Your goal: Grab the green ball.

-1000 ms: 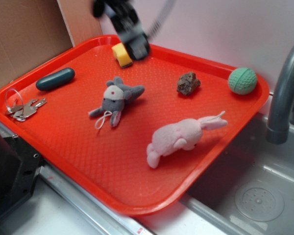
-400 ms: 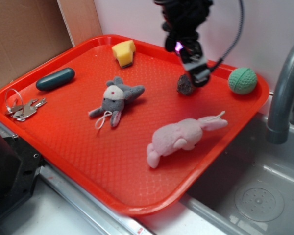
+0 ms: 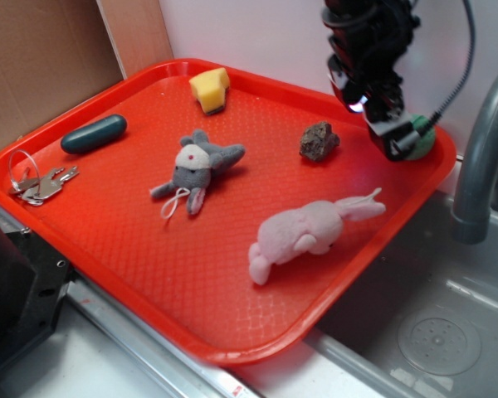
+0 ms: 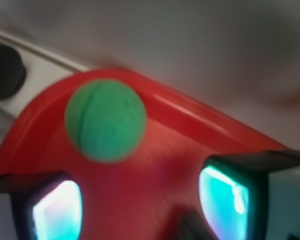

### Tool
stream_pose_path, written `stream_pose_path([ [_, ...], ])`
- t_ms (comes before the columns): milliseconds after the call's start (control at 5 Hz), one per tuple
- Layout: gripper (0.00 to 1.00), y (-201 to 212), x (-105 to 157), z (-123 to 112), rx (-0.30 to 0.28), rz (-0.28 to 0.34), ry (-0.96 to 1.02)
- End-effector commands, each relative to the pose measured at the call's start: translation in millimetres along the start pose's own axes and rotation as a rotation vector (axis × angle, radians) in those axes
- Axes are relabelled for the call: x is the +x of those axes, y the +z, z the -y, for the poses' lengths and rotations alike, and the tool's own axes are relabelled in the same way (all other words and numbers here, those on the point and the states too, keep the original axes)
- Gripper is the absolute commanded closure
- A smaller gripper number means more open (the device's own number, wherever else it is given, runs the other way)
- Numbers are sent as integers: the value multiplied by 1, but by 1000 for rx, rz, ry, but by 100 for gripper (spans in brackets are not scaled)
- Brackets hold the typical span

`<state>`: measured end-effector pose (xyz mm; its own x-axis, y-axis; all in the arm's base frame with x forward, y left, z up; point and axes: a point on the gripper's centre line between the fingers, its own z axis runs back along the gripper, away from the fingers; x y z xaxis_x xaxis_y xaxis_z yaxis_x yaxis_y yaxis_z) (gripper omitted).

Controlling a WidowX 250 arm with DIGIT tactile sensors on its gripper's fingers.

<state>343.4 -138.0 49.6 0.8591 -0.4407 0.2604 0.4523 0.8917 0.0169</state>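
The green ball (image 4: 106, 120) is a small mint-green sphere with a seam line, lying in the far right corner of the red tray (image 3: 149, 249). In the exterior view only a sliver of the green ball (image 3: 426, 138) shows behind the black arm. My gripper (image 3: 396, 139) hangs just in front of and over it. The wrist view shows the gripper (image 4: 142, 205) open, its two glowing fingertips (image 4: 57, 212) spread wide, with bare tray between them. The ball lies ahead of the jaws, nearer the left one, untouched.
On the tray lie a brown rock (image 3: 319, 141), a pink plush rabbit (image 3: 303, 232), a grey plush mouse (image 3: 197, 166), a yellow sponge block (image 3: 210, 89), a dark teal capsule (image 3: 94, 133) and keys (image 3: 37, 184). A grey faucet (image 3: 481, 157) and sink (image 3: 432, 332) stand right.
My arm has swept from the yellow block at the back left, past the brown rock, to the green ball at the tray's right corner. Nothing on the tray moved.
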Motion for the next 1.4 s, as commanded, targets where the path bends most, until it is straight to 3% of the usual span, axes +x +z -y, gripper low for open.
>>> stream_pose_path([
  [0,0,-6,16,25,-61,54,-5],
  [200,100,-11,4,32,-50,39,7],
  [400,100,-1,-13,39,-12,34,-5],
  [600,100,17,17,7,56,32,4],
  [800,100,49,10,-3,98,63,29],
  [1000,100,86,-17,-2,109,132,41],
  [1200,100,114,-36,6,71,115,67],
])
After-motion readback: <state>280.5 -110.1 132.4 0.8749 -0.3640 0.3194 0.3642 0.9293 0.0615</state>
